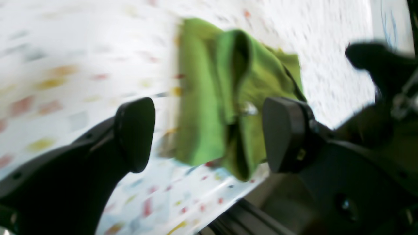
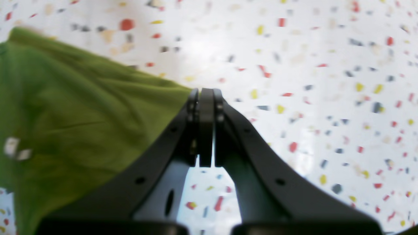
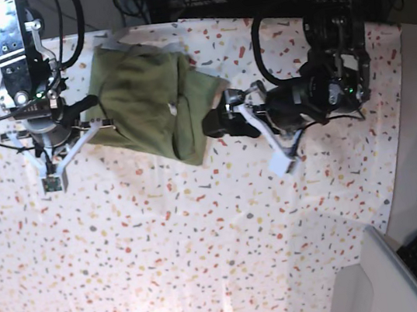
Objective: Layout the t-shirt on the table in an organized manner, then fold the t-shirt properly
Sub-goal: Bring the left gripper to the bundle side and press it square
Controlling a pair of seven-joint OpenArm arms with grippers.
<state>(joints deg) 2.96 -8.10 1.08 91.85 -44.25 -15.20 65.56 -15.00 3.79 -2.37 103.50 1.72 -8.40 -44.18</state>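
Near the far edge of the table (image 3: 209, 266), the t-shirt (image 3: 150, 106) lies bunched, its left side near the closed right gripper (image 2: 205, 98), while the left gripper (image 1: 209, 135) gapes wide, empty, beside its other side.

The t-shirt (image 3: 150, 106) lies bunched on the table (image 3: 205, 235) near its far edge, between the right gripper (image 3: 91, 104) at one side and the left gripper (image 3: 223, 121) at the other.
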